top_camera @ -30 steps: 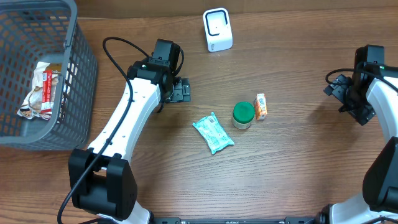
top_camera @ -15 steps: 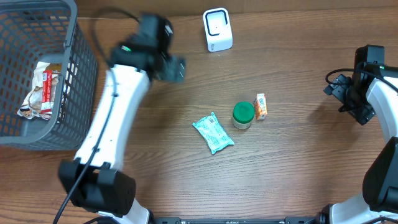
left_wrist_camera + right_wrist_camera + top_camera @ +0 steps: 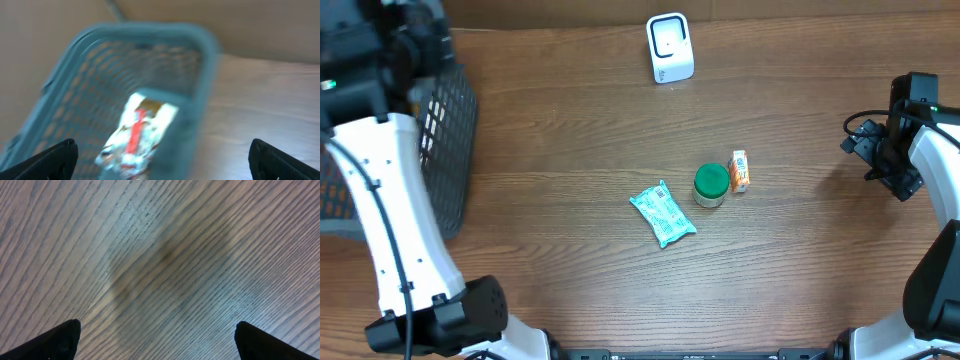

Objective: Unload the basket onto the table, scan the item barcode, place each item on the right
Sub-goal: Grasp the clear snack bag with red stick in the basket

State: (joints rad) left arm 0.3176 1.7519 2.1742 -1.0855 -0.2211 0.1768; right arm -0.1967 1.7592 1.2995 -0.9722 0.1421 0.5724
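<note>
A teal packet (image 3: 663,215), a green-lidded jar (image 3: 710,185) and a small orange carton (image 3: 739,171) lie mid-table. No barcode shows on any item. A white scanner (image 3: 670,47) stands at the back. My left gripper (image 3: 415,35) is blurred above the grey basket (image 3: 455,150) at the far left. In the left wrist view it is open (image 3: 162,155), over a white and red packet (image 3: 137,132) lying in the basket (image 3: 200,65). My right gripper (image 3: 875,155) hovers at the far right, open (image 3: 157,335) over bare wood, holding nothing.
The basket fills the table's back left corner, and its tall mesh wall faces the middle. The three items sit close together, the jar nearly touching the carton. Cables hang from the right arm near the right edge.
My left arm has swung fast from left of the table's middle, back and left, to above the basket. The right arm and the items on the table have not moved.
</note>
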